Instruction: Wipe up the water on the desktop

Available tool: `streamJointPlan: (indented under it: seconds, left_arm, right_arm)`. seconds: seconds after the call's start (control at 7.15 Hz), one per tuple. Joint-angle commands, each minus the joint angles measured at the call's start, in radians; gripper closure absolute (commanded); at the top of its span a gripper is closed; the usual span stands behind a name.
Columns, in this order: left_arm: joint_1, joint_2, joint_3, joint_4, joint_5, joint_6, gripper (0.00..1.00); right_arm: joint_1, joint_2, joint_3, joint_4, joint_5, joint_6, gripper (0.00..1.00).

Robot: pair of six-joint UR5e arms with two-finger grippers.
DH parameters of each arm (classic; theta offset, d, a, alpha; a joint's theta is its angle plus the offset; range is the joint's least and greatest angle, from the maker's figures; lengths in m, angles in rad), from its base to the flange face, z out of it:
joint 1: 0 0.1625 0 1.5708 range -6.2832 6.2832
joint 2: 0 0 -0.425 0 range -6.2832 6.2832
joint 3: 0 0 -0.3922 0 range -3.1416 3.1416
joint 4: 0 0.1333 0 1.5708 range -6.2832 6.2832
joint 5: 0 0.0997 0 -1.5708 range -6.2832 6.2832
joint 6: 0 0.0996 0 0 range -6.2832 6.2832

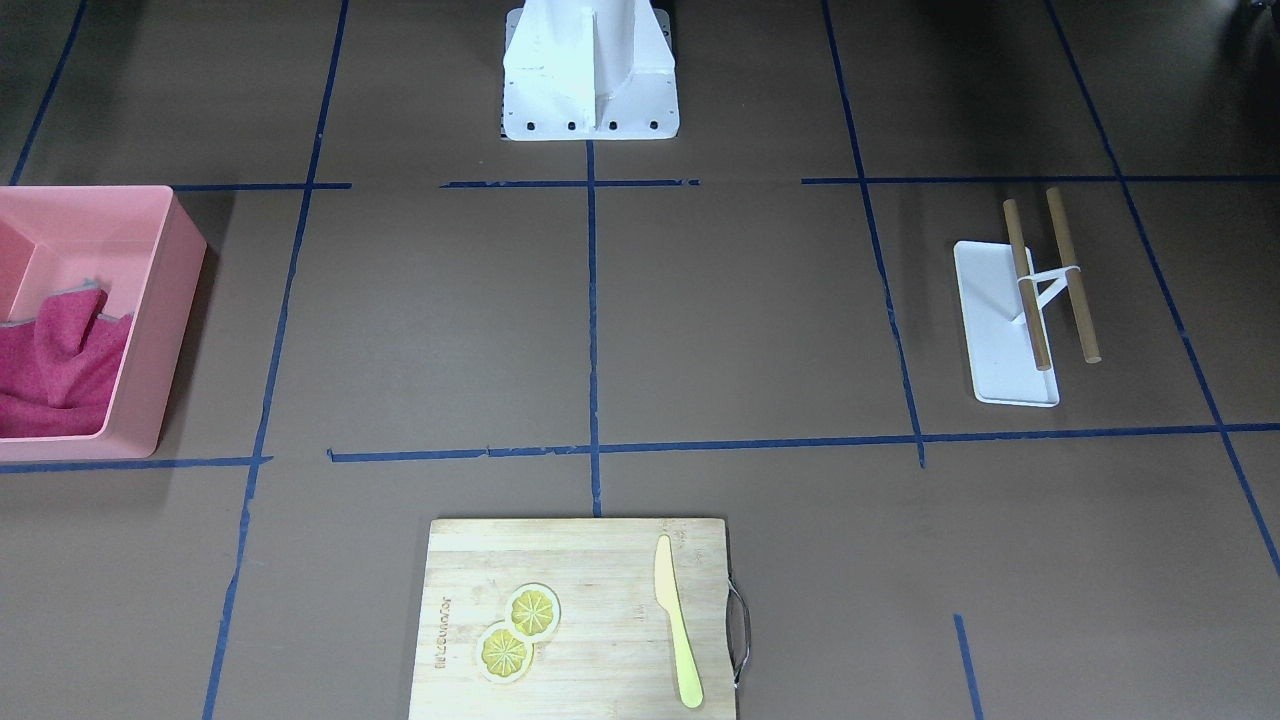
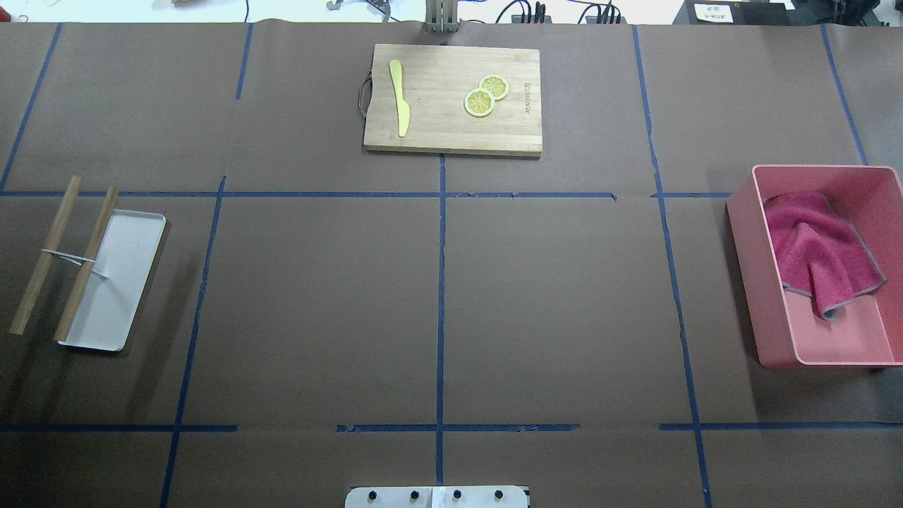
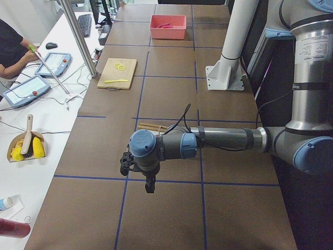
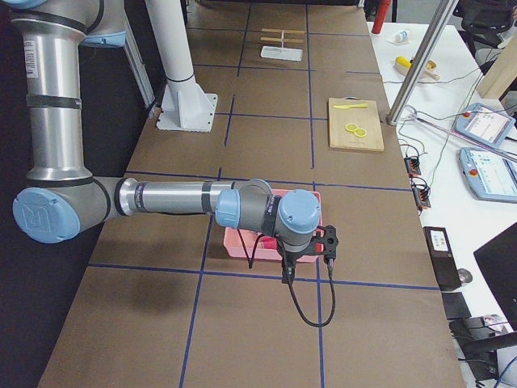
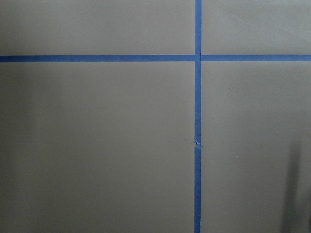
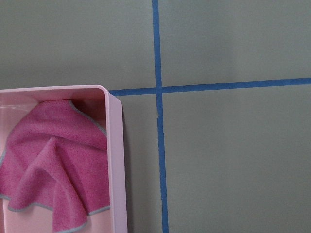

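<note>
Left fingers (image 3: 149,185) and right fingers (image 4: 285,272) show only in side views.

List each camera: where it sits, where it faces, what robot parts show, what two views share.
Front-facing: across the table, looking steeply down; board nearest, base at top.
Overhead: above the table, on the robot's side, looking forward and down; base at bottom, board farthest.
Exterior left: table's left end, looking along it; left arm near.
Exterior right: table's right end; right arm near, by the bin.
Left wrist: straight down on bare desktop; no body.
Right wrist: down on bin corner, cloth; no body.
Shared: front-facing and overhead both show board, bin.
</note>
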Motion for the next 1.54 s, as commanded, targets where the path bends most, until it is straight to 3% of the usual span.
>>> streamJointPlan:
  seconds: [0.0, 0.42, 1.4]
  left_arm:
    - [-0.001, -0.001, 0.000, 0.000, 0.000, 0.000, 0.00]
    - [0.000, -0.001, 0.000, 0.000, -0.001, 0.000, 0.00]
    - [0.000, -0.001, 0.000, 0.000, -0.001, -0.002, 0.00]
  right_arm:
    - [0.031, -0.009, -0.002, 0.000, -0.012, 0.002, 0.00]
    - [0.038, -0.069, -0.013, 0.127, -0.014, 0.036, 0.00]
    - [0.038, -0.061, -0.025, 0.134, -0.011, 0.071, 0.00]
